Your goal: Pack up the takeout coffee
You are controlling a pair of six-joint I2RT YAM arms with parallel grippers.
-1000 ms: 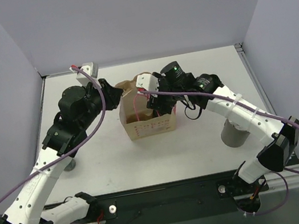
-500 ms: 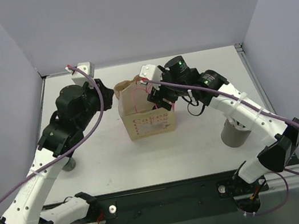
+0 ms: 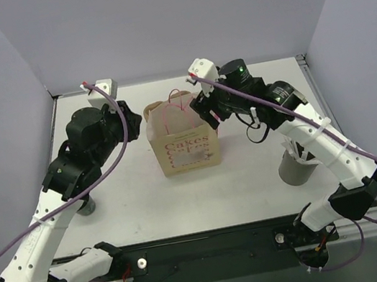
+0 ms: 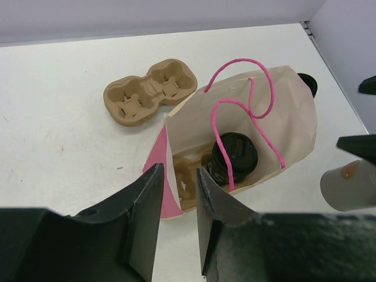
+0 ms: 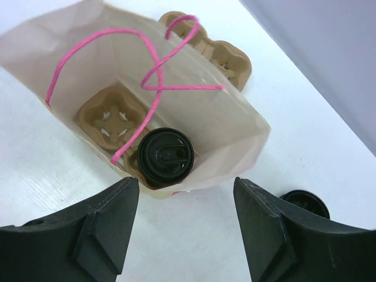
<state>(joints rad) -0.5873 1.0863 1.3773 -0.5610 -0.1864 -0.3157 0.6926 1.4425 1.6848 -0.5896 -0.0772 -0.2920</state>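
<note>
A black lidded coffee cup (image 5: 167, 155) sits in one well of a brown pulp tray (image 5: 111, 120) inside the paper bag (image 3: 182, 146) with pink handles. The tray's other well is bare. The cup also shows in the left wrist view (image 4: 235, 155). My right gripper (image 5: 185, 194) is wide open and empty, above the bag's right edge (image 3: 205, 105). My left gripper (image 4: 178, 188) hovers at the bag's left end (image 3: 139, 120), its jaws a narrow gap apart with nothing gripped between them.
A second pulp tray (image 4: 150, 91) lies on the table behind the bag. A loose black lid lies beside the bag. A tall grey cylinder (image 3: 297, 166) stands at the right, and a small grey object (image 3: 86, 205) at the left.
My right gripper has lifted out of the bag and drawn back to the right, open. The bag now stands more upright. My left gripper has eased back slightly from the bag's edge.
</note>
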